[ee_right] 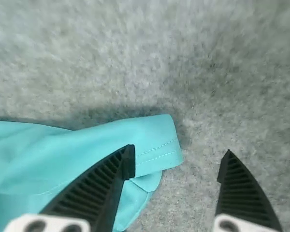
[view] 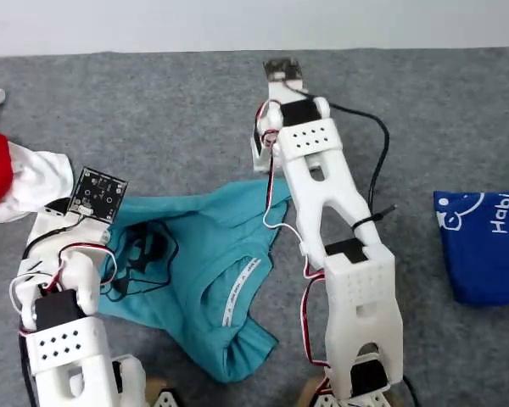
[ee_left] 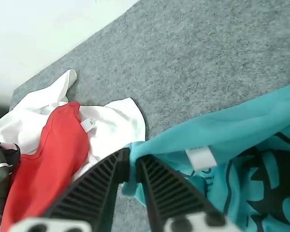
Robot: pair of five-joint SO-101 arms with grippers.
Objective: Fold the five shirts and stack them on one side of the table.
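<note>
Past the left gripper (ee_left: 130,166) pinching teal shirt (ee_left: 241,130) lies red shirt (ee_left: 48,159).

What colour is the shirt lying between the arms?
The shirt is teal with black print, clearest in the high view.

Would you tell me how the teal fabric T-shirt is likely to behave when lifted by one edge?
Probably floppy: the teal fabric T-shirt lies rumpled in folds, so it should sag from the left pincer shut on its edge. It looks thin, likely light. The fuzzy grey table mat may drag on it when pulled.
</note>
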